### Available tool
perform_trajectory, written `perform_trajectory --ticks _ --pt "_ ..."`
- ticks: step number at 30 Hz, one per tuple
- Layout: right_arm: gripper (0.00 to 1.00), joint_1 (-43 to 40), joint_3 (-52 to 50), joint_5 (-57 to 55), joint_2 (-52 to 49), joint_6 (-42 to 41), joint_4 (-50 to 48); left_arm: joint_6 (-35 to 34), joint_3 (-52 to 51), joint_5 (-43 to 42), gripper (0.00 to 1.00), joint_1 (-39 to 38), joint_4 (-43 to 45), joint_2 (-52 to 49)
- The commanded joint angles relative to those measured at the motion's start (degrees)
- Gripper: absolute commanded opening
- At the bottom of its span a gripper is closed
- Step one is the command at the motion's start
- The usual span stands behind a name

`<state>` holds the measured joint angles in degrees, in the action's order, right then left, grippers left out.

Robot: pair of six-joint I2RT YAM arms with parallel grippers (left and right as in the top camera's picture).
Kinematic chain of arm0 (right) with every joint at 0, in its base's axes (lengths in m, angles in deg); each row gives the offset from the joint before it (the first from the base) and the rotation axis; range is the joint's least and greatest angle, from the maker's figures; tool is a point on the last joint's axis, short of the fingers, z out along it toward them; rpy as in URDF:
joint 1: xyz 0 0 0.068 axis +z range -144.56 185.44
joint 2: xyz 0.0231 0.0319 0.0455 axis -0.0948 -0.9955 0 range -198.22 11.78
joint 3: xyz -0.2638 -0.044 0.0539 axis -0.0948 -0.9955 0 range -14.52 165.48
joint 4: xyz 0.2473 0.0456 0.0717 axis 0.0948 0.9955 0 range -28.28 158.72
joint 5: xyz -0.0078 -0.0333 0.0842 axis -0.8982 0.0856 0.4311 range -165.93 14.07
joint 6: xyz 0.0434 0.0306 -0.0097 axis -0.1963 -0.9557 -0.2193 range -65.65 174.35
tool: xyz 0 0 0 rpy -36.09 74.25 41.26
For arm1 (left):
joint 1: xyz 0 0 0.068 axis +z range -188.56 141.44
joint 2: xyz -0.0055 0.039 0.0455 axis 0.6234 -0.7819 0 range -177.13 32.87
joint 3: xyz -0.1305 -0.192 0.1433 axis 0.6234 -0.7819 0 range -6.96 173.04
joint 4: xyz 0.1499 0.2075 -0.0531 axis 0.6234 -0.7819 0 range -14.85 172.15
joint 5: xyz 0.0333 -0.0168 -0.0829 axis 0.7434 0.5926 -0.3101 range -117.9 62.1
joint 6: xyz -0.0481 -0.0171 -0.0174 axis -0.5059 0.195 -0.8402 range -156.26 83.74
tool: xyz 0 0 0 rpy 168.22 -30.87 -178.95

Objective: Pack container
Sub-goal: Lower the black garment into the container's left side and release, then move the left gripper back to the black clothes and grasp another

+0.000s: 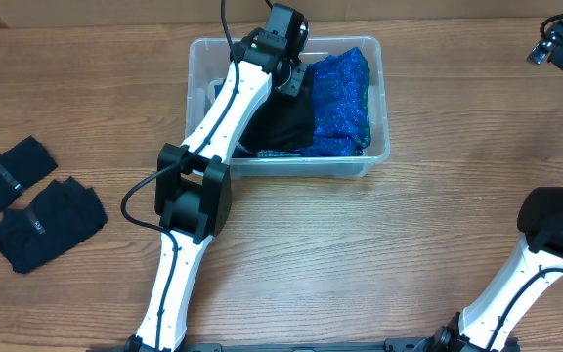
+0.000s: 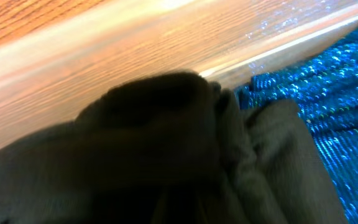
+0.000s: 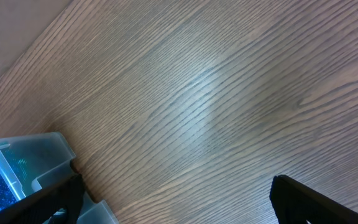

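Container [image 1: 379, 147]: the clear bin sits at the far middle of the table [image 1: 438, 254], and my left arm is reaching right into it.
Inside it: blue sparkly cloth [image 1: 342, 98] lies along the right side, with black cloth [image 1: 286, 122] bunched up against it, the two touching.
Left gripper [image 1: 293, 80]: down over the black cloth, close to the bin's far wall.
Left fingers: buried! My wrist view has dark folds pressed up close along the bottom, with blue shimmer off to the right. Apart or clamped, I cannot tell.
Right gripper [image 3: 176, 185]: out by the table's far right corner, apart from the bin, over bare wood.
Right fingers [image 3: 303, 199]: spread wide, nothing between them, touching nothing.
Table's left side: two dark cloth pieces [image 1: 47, 225] lie next to each other, well apart from the bin.
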<state>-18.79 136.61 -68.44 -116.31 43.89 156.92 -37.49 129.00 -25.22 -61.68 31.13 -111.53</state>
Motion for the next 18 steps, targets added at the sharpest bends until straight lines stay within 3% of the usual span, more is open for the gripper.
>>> perform_trajectory --ticks 1,4,8,13,18 --pt "1.0 0.1 1.5 0.0 2.0 0.0 -0.2 1.0 8.7 0.0 0.19 0.2 -5.6 4.2" --pt "1.0 0.1 1.5 0.0 2.0 0.0 -0.2 0.2 13.7 -1.2 0.23 0.2 -13.8 8.9" --pt "1.0 0.1 1.5 0.0 2.0 -0.1 -0.2 -5.5 14.1 -1.3 0.19 2.1 -24.0 15.6" --pt "1.0 0.1 1.5 0.0 2.0 0.0 -0.2 -8.7 14.1 -3.3 0.22 9.9 -35.9 22.2" --pt "1.0 0.1 1.5 0.0 2.0 0.0 -0.2 -8.4 13.6 -5.4 0.15 19.4 -45.8 27.8"
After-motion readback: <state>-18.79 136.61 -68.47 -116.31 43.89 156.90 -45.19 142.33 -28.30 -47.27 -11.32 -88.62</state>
